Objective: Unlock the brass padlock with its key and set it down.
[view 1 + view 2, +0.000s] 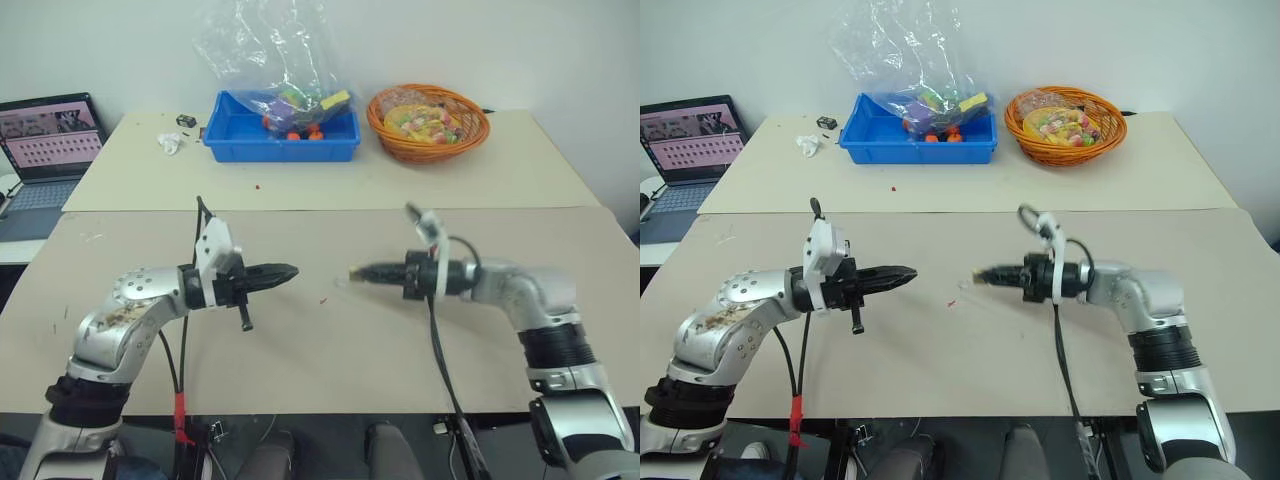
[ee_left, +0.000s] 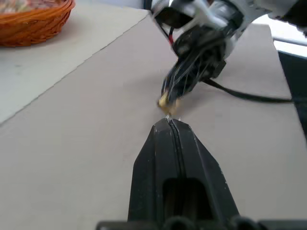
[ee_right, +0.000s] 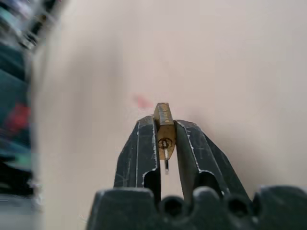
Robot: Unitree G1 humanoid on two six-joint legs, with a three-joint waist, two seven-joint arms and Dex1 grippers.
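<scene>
Right gripper (image 3: 165, 132) jaws clamp padlock (image 3: 164, 125) by flat brass sides, above bench (image 1: 330, 340). Left gripper (image 2: 171, 125) jaws fully shut; if key held, we cannot tell. We judge padlock tiny, light, stiff, slippery; keep hold on body, keyhole free.

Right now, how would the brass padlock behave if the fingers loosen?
The brass padlock is pinched between the right gripper fingers by broad smooth sides, so it would probably slip. It looks stiff, dense and tiny; likely dropping flat, not rolling.
</scene>
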